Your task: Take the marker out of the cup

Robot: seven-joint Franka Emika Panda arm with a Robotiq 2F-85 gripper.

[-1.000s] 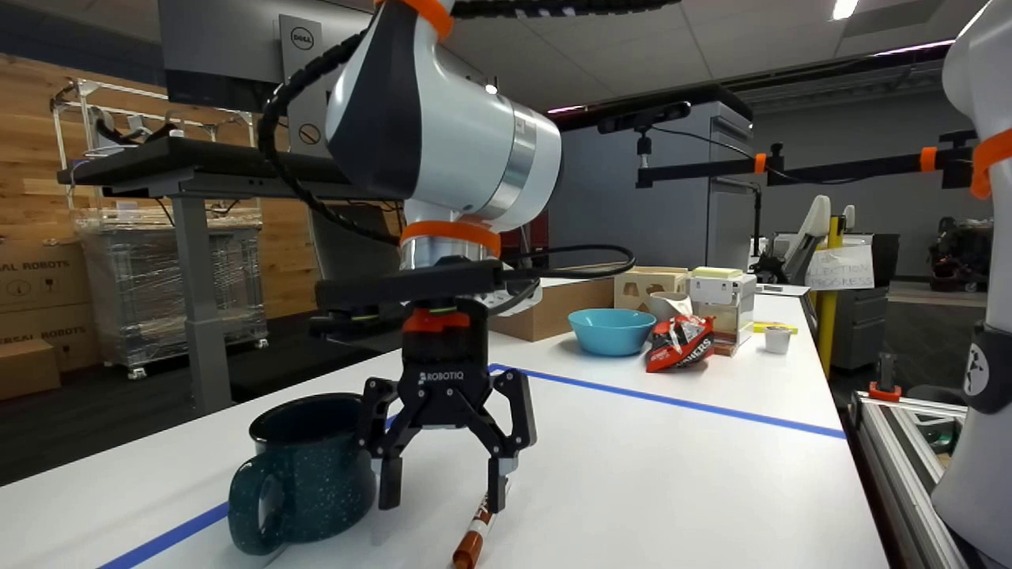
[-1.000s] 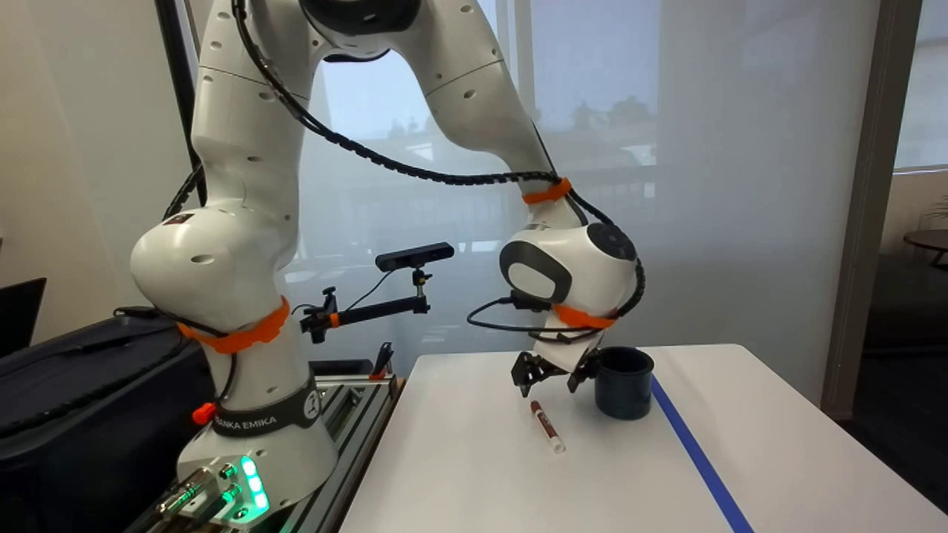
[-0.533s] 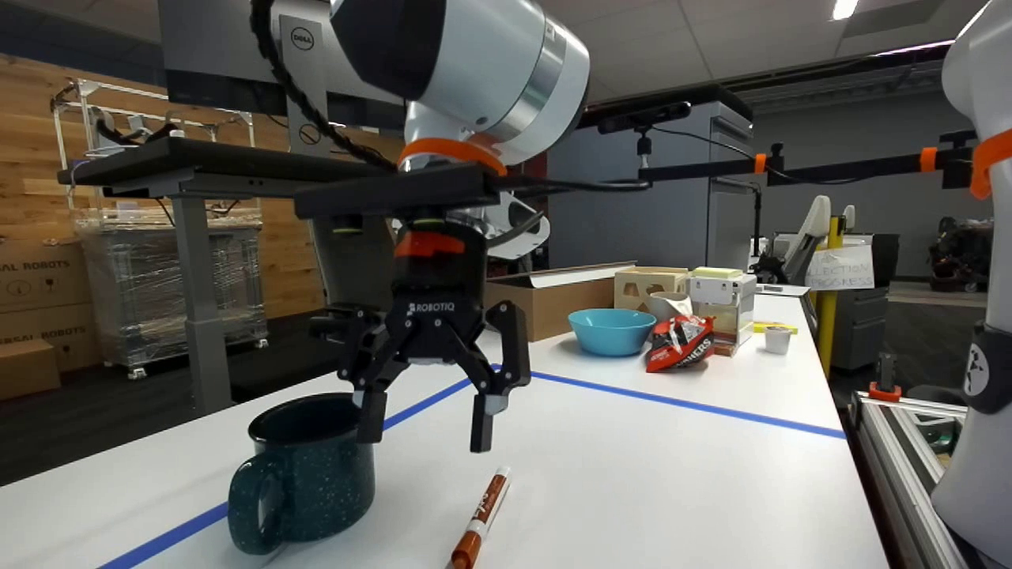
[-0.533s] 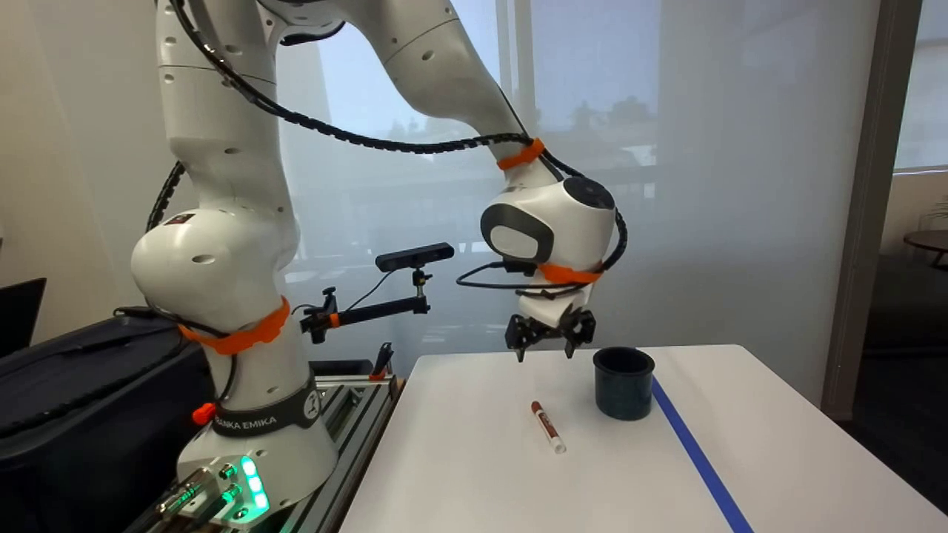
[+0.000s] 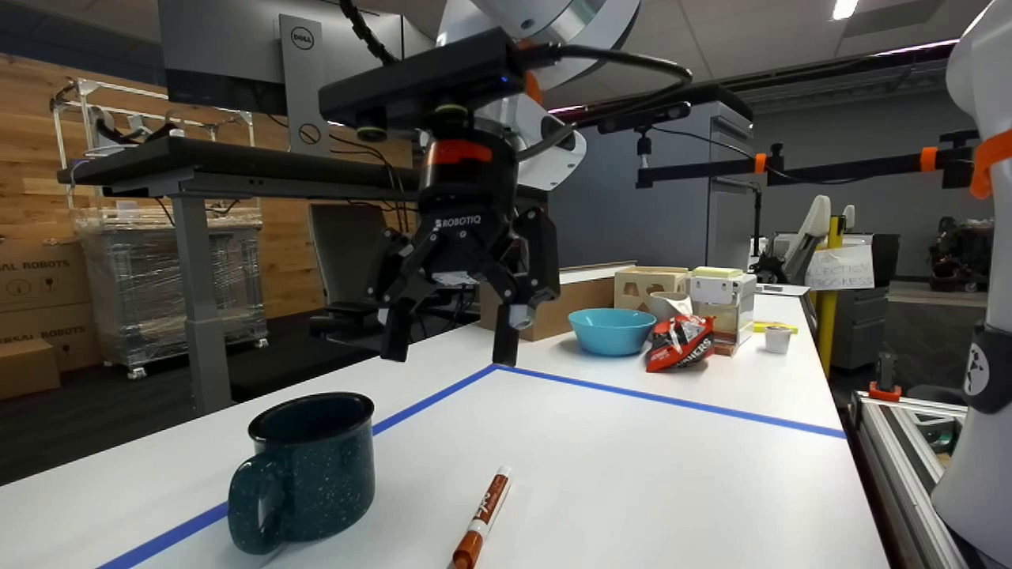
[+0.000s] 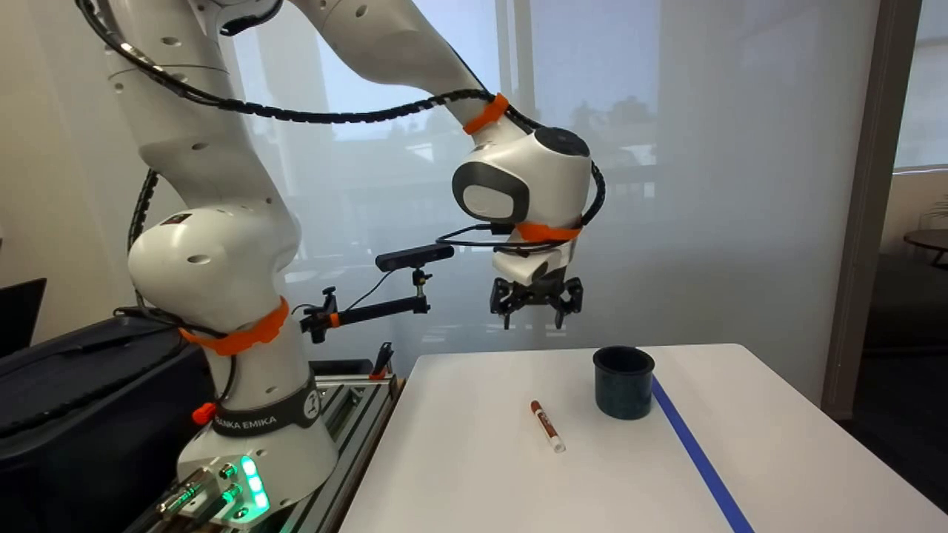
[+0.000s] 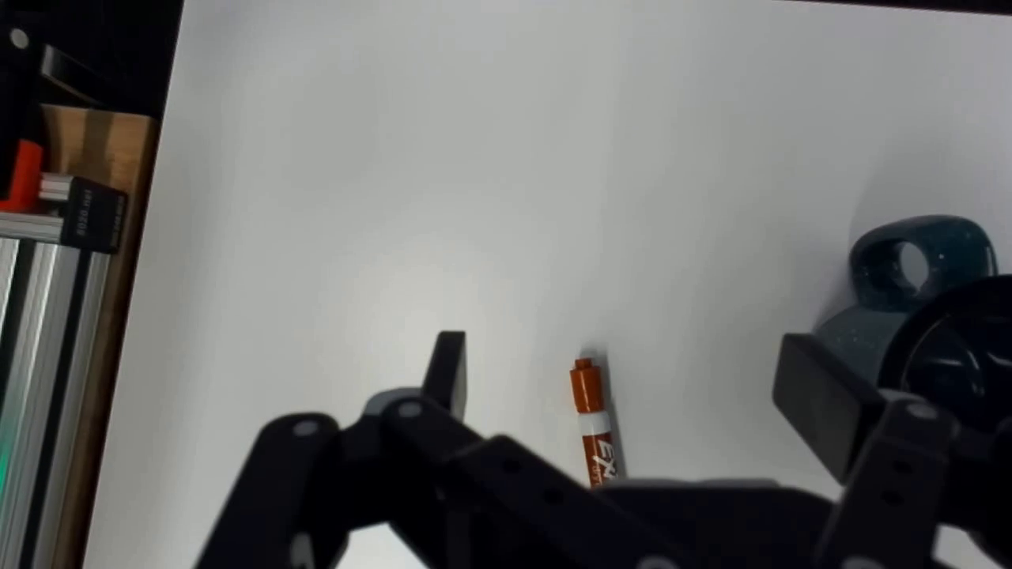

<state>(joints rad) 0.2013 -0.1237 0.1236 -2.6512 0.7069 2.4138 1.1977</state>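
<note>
Removal looked done | marker (image 6: 547, 426) lay on desk (image 6: 459, 466), cup (image 6: 623, 394) apart at its 2 o'clock in an exterior view | pincer (image 6: 533, 324) hung above, spread, empty | next move probably needed only retreat

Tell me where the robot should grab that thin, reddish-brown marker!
Probably the middle of the marker, from straight above: it lies flat on the smooth white table, apart from the round, dark teal mug, so the open jaws could close across its thin barrel.
</note>
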